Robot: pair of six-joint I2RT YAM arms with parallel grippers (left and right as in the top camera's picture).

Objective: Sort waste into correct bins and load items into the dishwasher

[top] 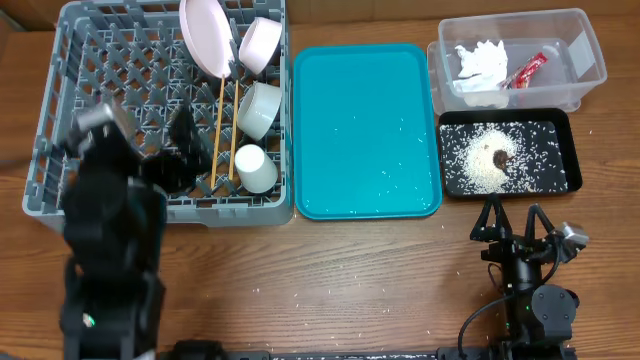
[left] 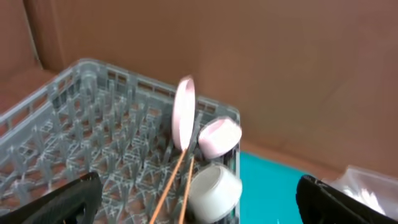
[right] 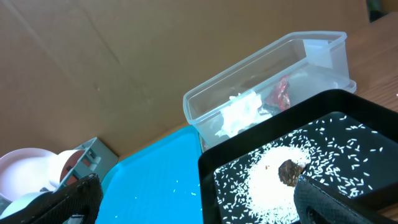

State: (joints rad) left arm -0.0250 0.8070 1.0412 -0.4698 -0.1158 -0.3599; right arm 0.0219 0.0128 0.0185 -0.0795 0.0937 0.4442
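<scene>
The grey dishwasher rack (top: 70, 110) holds an upright pale pink plate (top: 205, 35), a smaller dish (top: 260, 45), a bowl (top: 258, 108), a cup (top: 255, 168) and two chopsticks (top: 218, 120). My left gripper (top: 185, 148) hovers open over the rack floor, left of the chopsticks, holding nothing. In the clear tub (top: 585, 45) lie the crumpled napkin (top: 480, 62) and red wrapper (top: 527, 68). Rice (top: 480, 165) with a brown scrap (top: 500, 155) fills the black tray (top: 572, 150). My right gripper (top: 513, 215) stands open and empty just in front of that tray.
A teal tray (top: 365, 130) with a few stray rice grains lies between the rack and the bins. Scattered grains dot the wooden table (top: 350, 280) in front. Brown cardboard walls (left: 280, 62) stand behind the rack and bins.
</scene>
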